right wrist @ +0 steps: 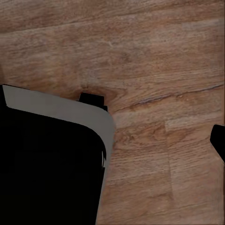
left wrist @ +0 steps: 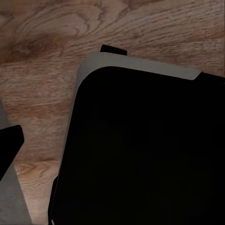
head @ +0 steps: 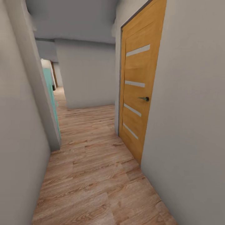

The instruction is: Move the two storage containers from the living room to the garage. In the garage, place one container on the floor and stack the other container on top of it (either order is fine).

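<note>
The two storage containers are out of view, and so is the garage. I am in a narrow corridor with a light wood plank floor (head: pixel 93 175). Both wrist cameras look down at these planks. In the left wrist view, the black robot base with a grey rim (left wrist: pixel 140 65) takes up much of the picture, and one dark fingertip (left wrist: pixel 9 145) pokes in at the edge. The right wrist view shows the same base rim (right wrist: pixel 61 110) and one dark fingertip (right wrist: pixel 219 140) at the edge. Nothing shows between the fingers.
An orange wooden door (head: pixel 140 90) with a dark handle (head: pixel 144 98) stands closed in the right wall (head: pixel 193 125). A grey wall corner (head: pixel 40 103) juts in on the left, with a teal panel (head: pixel 51 90) behind it. The corridor runs ahead to a grey wall (head: pixel 84 75) and continues left.
</note>
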`<state>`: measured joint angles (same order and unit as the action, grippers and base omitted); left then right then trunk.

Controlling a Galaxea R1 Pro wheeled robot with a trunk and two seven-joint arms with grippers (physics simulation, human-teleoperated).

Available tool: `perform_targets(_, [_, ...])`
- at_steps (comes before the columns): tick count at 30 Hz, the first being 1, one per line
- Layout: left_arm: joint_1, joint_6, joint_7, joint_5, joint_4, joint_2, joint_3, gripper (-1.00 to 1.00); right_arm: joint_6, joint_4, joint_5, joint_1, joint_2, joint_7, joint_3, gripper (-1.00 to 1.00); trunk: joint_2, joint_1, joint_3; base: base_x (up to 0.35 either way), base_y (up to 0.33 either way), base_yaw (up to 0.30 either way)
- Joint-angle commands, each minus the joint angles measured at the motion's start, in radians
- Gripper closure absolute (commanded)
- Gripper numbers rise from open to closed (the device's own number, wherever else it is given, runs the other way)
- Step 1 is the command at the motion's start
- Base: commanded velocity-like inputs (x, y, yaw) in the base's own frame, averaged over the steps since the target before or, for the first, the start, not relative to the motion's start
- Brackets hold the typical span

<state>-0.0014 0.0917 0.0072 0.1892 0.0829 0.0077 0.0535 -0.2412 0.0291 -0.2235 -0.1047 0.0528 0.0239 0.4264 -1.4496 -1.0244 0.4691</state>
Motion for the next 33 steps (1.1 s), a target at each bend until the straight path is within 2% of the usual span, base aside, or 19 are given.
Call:
perform_targets(1, [0.000,0.002,0.000,0.001,0.000,-0.001,0.005,-1.00,-0.006,0.003,-0.008,-0.001,-0.001,0.001,0.008,-1.00,0.000,-0.001,0.001,0.323,0.000,0.284])
perform_targets(12, [0.000,0.001,0.000,0.001,0.001,-0.001,0.005,-1.00,-0.006,0.003,-0.013,-0.001,-0.001,0.001,0.006,-1.00,0.000,-0.001,0.001,0.323,-0.017,0.284])
perform_targets(26, [0.000,0.001,-0.001,0.000,0.001,0.000,0.003,-1.00,-0.003,0.003,-0.012,-0.001,0.000,0.000,0.006,-1.00,0.000,-0.001,0.001,0.319,-0.135,0.284])
perform_targets(33, [0.000,-0.001,-0.001,0.001,0.001,0.001,0.003,-1.00,0.002,0.003,-0.005,-0.001,0.001,-0.002,0.010,-1.00,0.000,-0.001,0.001,0.308,-0.163,0.059])
